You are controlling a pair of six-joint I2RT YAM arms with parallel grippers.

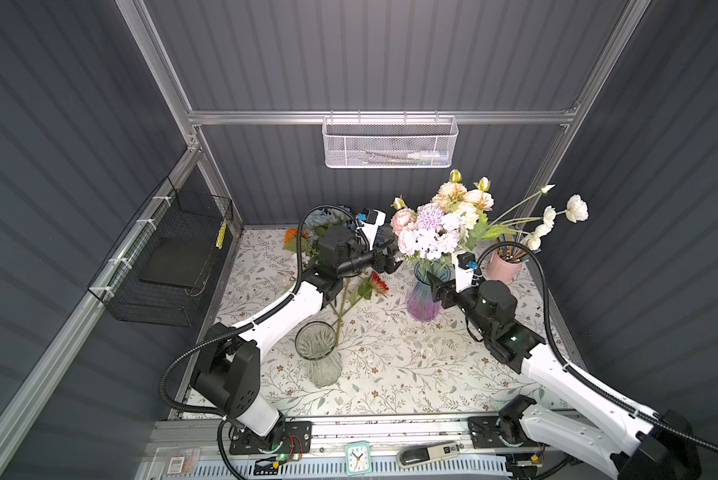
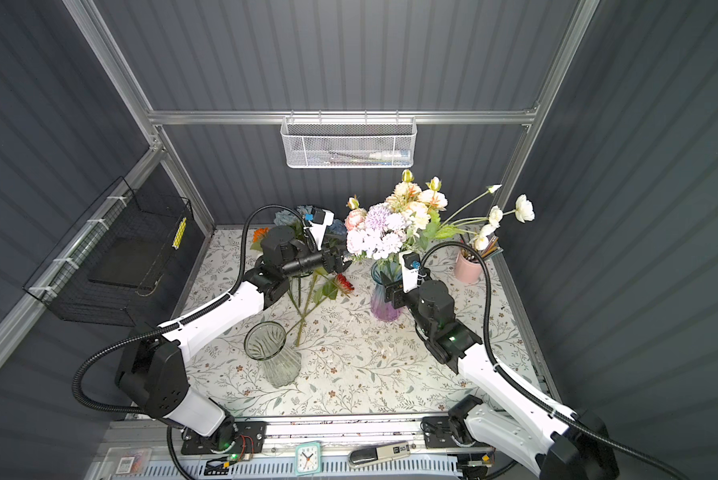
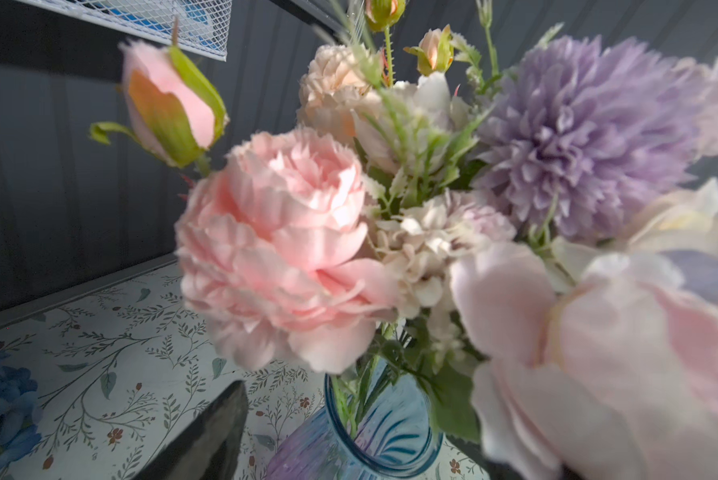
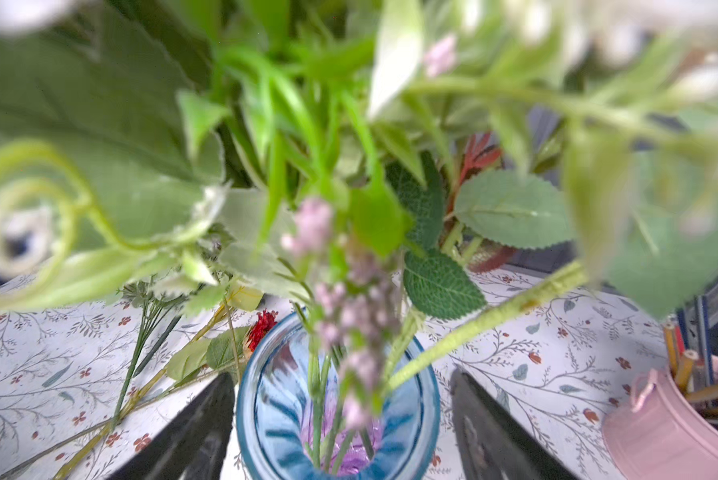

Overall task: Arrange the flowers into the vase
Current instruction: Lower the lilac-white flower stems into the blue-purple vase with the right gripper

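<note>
A table under a white leaf-and-flower-print tablecloth (image 1: pixel 390 365) fills the floor of the grey-walled cell. The white-and-black left arm (image 1: pixel 282 307) carries the left gripper (image 1: pixel 392 264) just left of the blooms and level with them. Its jaws are wide apart and hold nothing. In the left wrist view one dark finger (image 3: pixel 208 432) shows, while the other is mostly hidden behind a pink petal. The right gripper (image 1: pixel 435 290) sits at the neck of the blue-to-purple ribbed glass vase (image 1: pixel 424 301), on the vase's near right side. Its jaws are apart, with one black finger (image 4: pixel 191 432) on each side of the rim. A thin strip of cloth shows between the glass and one finger; at the other I cannot tell whether it touches.

The bouquet of artificial flowers (image 1: pixel 440 224), pink, peach, lilac and white, stands in that vase, right of centre toward the far side. Its stems run upright out of the mouth and fan outward, and long white-bloomed stems (image 1: pixel 576 208) lean away to the right.

A clear ribbed glass vase (image 1: pixel 318 353) stands upright, nearer and left of centre. Loose green-stemmed flowers (image 1: pixel 362 290) lie flat on the cloth, long axis running near to far. Their cut ends are just beside the clear vase and their heads at the far end. A red daisy (image 1: pixel 380 282) points right; an orange daisy (image 1: pixel 295 235) and a blue hydrangea (image 3: pixel 0 399) lie far left. A pink cup of pencils (image 1: pixel 502 266) stands far right.
</note>
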